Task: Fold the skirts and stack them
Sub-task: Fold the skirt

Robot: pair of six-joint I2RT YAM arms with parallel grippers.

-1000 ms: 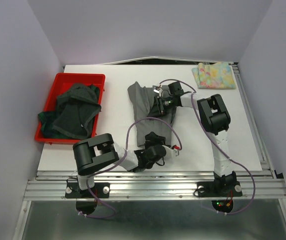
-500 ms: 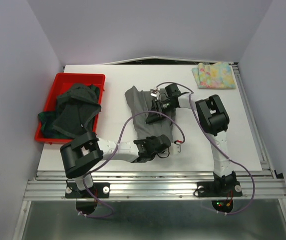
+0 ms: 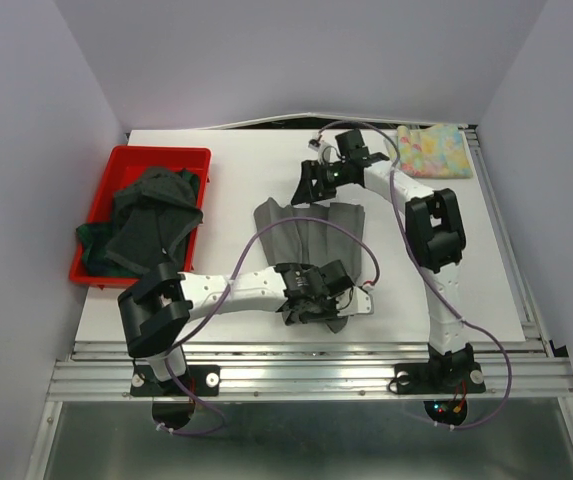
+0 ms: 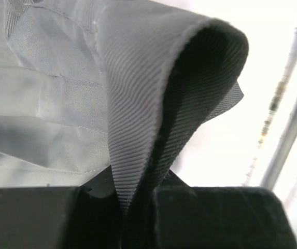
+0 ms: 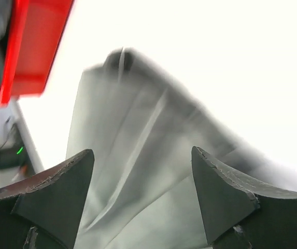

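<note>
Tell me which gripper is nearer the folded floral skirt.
Right. The right gripper hovers left of the floral skirt; the left gripper clamps the grey skirt, much farther away.

The grey skirt (image 3: 311,232) is plain mid grey with pleat lines, and up close its weave shows fine diagonal ribs. The pastel skirt (image 3: 432,151) is yellow and pale blue with a pink floral print. The bin (image 3: 158,152) is bright red, and the dark skirts (image 3: 151,225) in it are charcoal and deep green. The table (image 3: 236,160) is white. The arms (image 3: 236,290) are black and white, with purple cables (image 3: 257,244). The walls (image 3: 296,60) are pale lilac.
</note>
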